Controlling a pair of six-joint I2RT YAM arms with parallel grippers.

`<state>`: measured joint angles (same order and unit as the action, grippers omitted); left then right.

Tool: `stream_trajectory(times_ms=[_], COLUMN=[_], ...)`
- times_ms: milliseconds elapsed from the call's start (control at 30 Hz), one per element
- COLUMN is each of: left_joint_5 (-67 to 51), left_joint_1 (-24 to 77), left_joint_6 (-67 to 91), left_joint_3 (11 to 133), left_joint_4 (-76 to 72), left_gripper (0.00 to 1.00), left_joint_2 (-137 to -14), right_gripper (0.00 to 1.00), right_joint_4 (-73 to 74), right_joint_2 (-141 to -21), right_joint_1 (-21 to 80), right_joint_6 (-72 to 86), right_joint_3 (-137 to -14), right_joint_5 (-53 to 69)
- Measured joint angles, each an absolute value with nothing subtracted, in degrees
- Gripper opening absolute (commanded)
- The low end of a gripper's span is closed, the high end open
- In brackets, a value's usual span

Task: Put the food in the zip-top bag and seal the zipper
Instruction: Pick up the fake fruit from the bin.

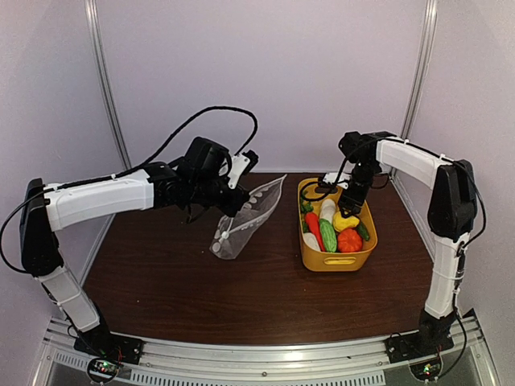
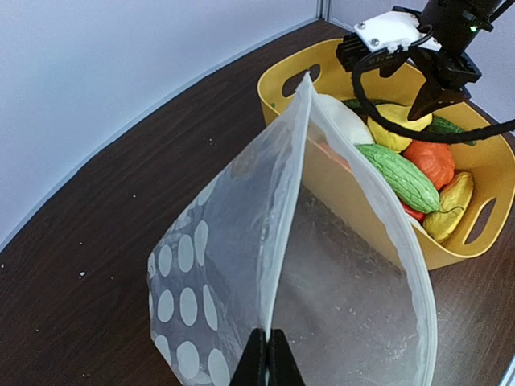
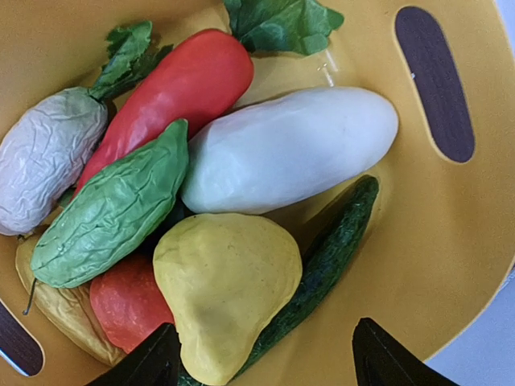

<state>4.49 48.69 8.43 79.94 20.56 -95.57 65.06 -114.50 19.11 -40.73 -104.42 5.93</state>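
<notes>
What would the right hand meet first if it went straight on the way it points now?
Most likely the yellow toy piece in the basket, lying between the open fingers of the right hand; the dark cucumber beside it is close, so depth is uncertain.

The zip-top bag (image 1: 241, 221) stands on the table (image 1: 161, 281), with the basket (image 1: 338, 264) just beside it at 3 o'clock. The food (image 1: 328, 235) lies in the basket. The left gripper (image 2: 268, 358) is at the bag's 10 o'clock edge, and the right gripper (image 3: 261, 362) is above the basket.

No text, number or brand is readable on the zip-top bag (image 2: 193, 265), yellow basket (image 1: 338, 261) or elsewhere.
</notes>
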Motion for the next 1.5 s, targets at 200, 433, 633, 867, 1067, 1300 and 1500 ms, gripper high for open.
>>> stream_trajectory(times_ms=[200,433,633,867,1067,1300,1500], left_joint_5=[3.5,3.5,3.6,3.6,3.6,3.6,3.5], left_joint_1=[48.5,48.4,48.4,48.4,48.4,48.4,48.4], left_joint_6=[9.9,10.7,10.9,10.9,11.1,11.1,11.1], left_joint_3=[78.7,78.4,78.4,78.3,78.3,78.3,78.3], left_joint_4=[19.8,19.6,19.5,19.5,19.5,19.5,19.5], left_gripper=[0.00,0.00,0.00,0.00,0.00,0.00,0.00], left_joint_2=[-95.5,-95.4,-95.0,-94.7,-94.4,-94.4,-94.4], right_gripper=[0.74,0.68,0.62,0.39,0.29,0.28,0.27], right_joint_4=[67.7,69.0,69.7,69.9,69.9,69.6,69.0], right_joint_2=[-116.6,-116.6,-116.6,-116.6,-116.6,-112.0,-102.2], right_joint_1=[19.2,19.2,19.2,19.2,19.1,19.2,19.2], right_joint_6=[-40.7,-40.8,-40.5,-39.5,-38.4,-37.6,-36.6], right_joint_3=[-104.3,-103.1,-100.8,-100.2,-100.2,-99.8,-99.8], right_joint_5=[5.5,5.5,5.6,5.7,5.7,6.5,10.4])
